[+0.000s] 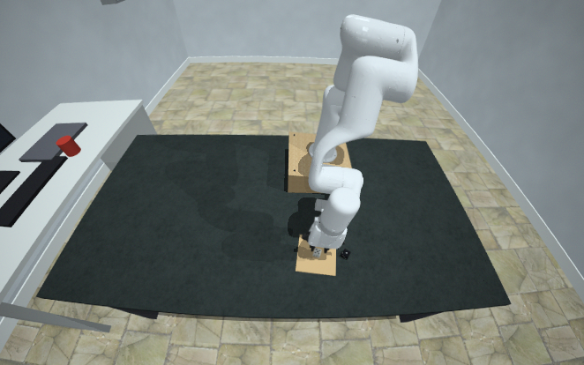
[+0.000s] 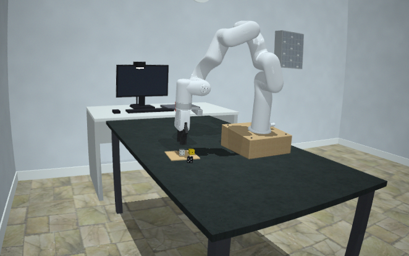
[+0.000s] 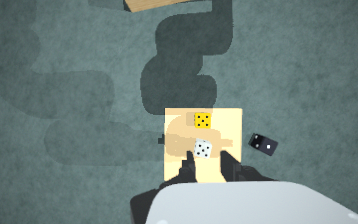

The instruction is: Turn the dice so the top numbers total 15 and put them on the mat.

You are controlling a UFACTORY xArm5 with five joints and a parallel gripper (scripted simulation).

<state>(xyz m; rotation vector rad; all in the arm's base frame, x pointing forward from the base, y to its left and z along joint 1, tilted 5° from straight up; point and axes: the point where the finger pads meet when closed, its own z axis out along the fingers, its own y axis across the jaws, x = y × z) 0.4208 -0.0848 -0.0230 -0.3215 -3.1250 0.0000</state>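
We're looking at the gripper (image 2: 182,140) hanging above the tan mat (image 3: 230,125), clear of the dice. Its fingers stand apart with nothing between them; in the wrist view the white die (image 3: 203,148) sits on the mat below the gap, not touched.

White die: on the mat, flat, top face shows five pips as far as we can read it. Yellow die (image 3: 202,120): also on the mat, just beyond the white one toward the arm's base, flat, five on top.

Black die (image 3: 263,144): off the mat, on the dark table (image 2: 278,192) just beside the mat's edge. In the wrist view we see two faces of it, one with two pips and one with a single pip, so we can't tell its top number or whether it sits flat.

Exterior view agrees: white die (image 2: 182,151) and yellow die (image 2: 191,151) side by side on the mat (image 2: 173,155), black die (image 2: 189,159) in front at the mat's edge. In the top view the wrist covers only the back part of the mat (image 1: 315,266); the black die (image 1: 346,254) shows beside it.
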